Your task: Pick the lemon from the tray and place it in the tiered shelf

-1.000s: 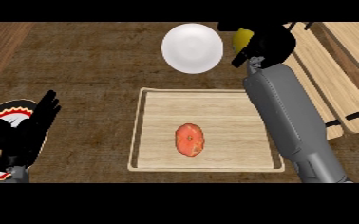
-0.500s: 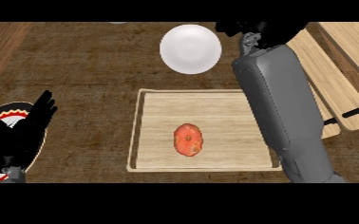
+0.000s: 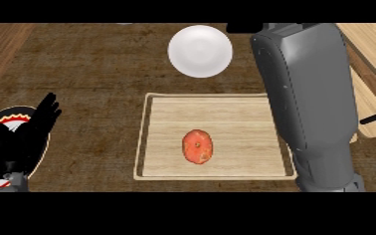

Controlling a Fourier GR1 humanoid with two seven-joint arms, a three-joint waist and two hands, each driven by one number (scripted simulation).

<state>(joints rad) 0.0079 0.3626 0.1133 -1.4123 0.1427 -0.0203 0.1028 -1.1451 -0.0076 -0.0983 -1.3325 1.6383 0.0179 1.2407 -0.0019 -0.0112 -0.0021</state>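
Lemon: can't tell where it is, it doesn't show in the head view. Right hand (image 3: 242,28) is just a black sliver at the top edge, so can't tell its state or if it's got anything. Its grey forearm (image 3: 308,94) runs up over the right rim of the light wooden rectangular tray (image 3: 143,134), w/ the pale wood tiered shelf (image 3: 361,40) just beside it. An orange-red oval fruit (image 3: 197,146) lies approx mid-tray. A round white plate (image 3: 200,51) sits on the dark wood worktop (image 3: 95,69) beyond the tray. Left hand (image 3: 33,129) rests at the lower left, fingers straight, holding nothing.
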